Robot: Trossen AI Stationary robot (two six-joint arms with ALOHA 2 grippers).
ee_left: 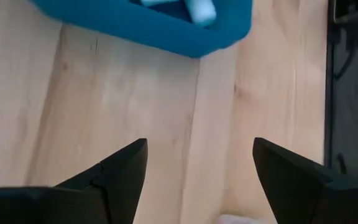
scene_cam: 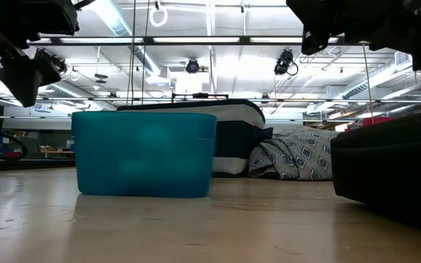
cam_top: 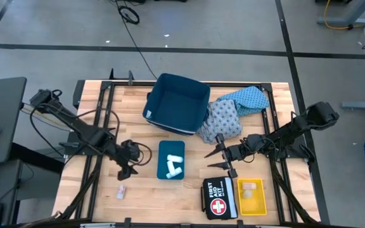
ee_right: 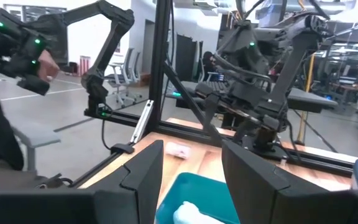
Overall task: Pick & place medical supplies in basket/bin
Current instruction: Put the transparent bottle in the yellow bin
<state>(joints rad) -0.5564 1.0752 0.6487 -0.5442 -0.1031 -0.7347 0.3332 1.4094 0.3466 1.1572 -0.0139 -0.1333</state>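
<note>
A small teal tray [cam_top: 171, 159] in the middle of the table holds white rolls [cam_top: 175, 163]; one also shows in the right wrist view [ee_right: 188, 214]. A tiny pale packet [cam_top: 121, 190] lies on the wood near the front left. Two patterned cloth garments, grey-blue [cam_top: 224, 120] and light blue [cam_top: 249, 99], lie heaped against the right side of the dark blue basket [cam_top: 177, 103]. My left gripper [cam_top: 127, 170] [ee_left: 201, 146] hovers open over bare wood left of the tray. My right gripper [cam_top: 219, 158] [ee_right: 191, 146] is open just right of the tray, pointing toward it.
A black first aid kit pouch [cam_top: 219, 198] and a yellow tray [cam_top: 252, 196] with pale items sit at the near edge, right of centre. The black frame rails [cam_top: 100, 120] run along the table's sides. Bare wood lies between the teal tray and the packet.
</note>
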